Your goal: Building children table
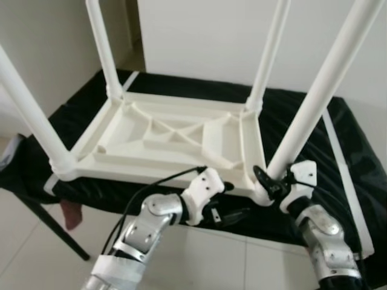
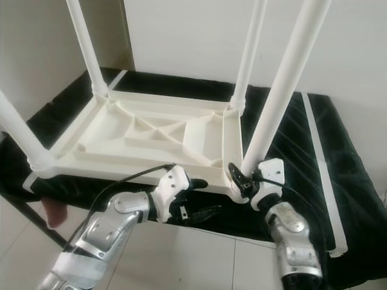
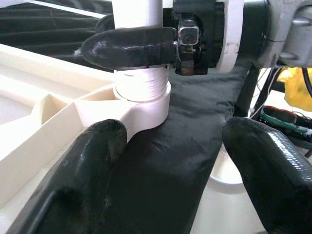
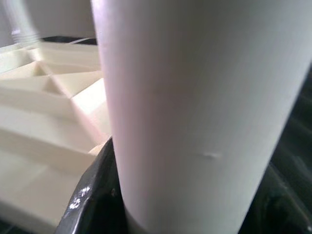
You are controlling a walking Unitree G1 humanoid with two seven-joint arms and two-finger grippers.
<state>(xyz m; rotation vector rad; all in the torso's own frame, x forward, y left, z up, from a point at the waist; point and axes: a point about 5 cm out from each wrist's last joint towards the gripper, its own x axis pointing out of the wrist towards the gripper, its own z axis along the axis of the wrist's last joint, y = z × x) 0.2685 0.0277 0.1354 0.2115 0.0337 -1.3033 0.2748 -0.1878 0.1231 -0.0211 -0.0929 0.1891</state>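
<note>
White unlabelled table leg [image 1: 320,90]

right gripper [image 1: 266,185] clasps table leg [image 1: 317,96] base.

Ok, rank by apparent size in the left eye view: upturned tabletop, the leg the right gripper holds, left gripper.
1. Upturned tabletop.
2. Near-right leg, clamped at its base by the right gripper; nearness to the camera enlarges it.
3. Left gripper, smallest.
</note>
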